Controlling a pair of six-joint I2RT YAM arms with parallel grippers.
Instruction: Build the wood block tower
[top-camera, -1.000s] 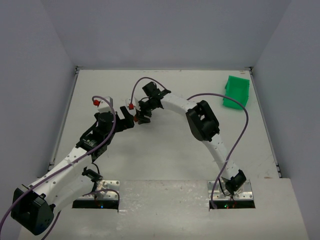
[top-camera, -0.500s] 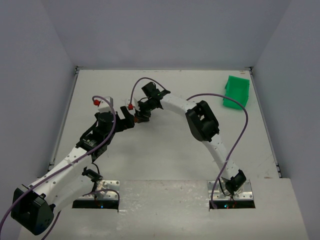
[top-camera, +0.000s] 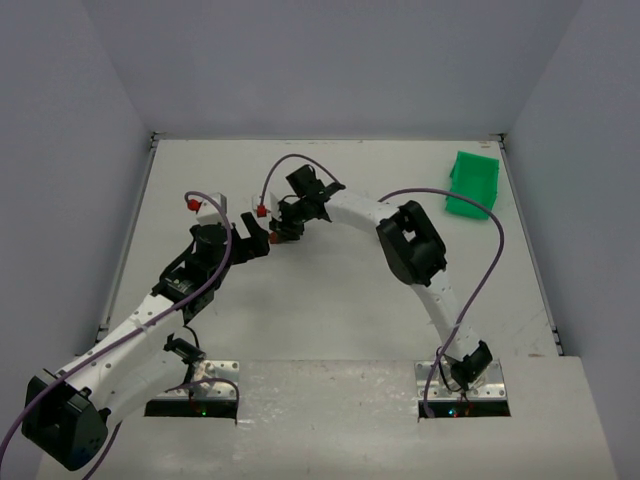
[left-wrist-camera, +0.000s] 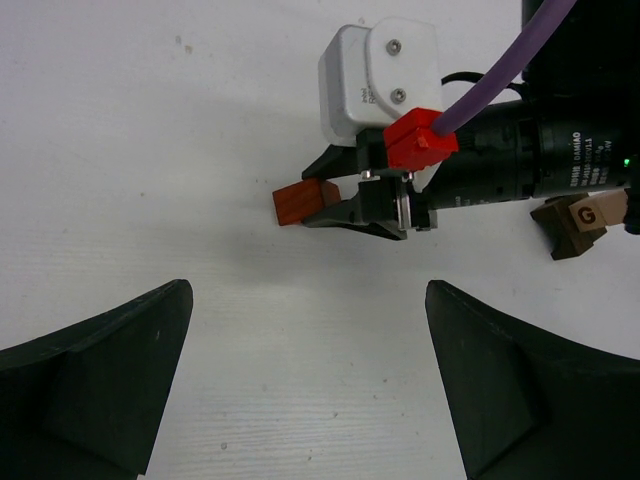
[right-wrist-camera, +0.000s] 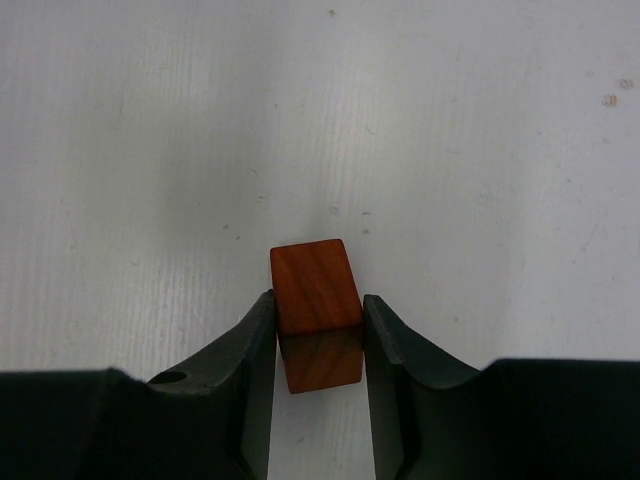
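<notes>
A reddish-brown block lies on the white table, and my right gripper is shut on it, one finger pressed against each side. In the left wrist view the same block pokes out of the right gripper's fingertips. A light tan block with the letter G lies tilted behind the right wrist. My left gripper stands wide open just short of the right one, with only bare table between its fingers. From above, the two grippers, left and right, nearly meet at mid-table.
A green plastic bin stands at the back right near the table's edge. The right arm's purple cable loops out to the right. Grey walls close in the table on three sides.
The right gripper's jaws have closed in from half open onto the reddish-brown block. Its arm has shifted very slightly. The left arm has stayed put.
</notes>
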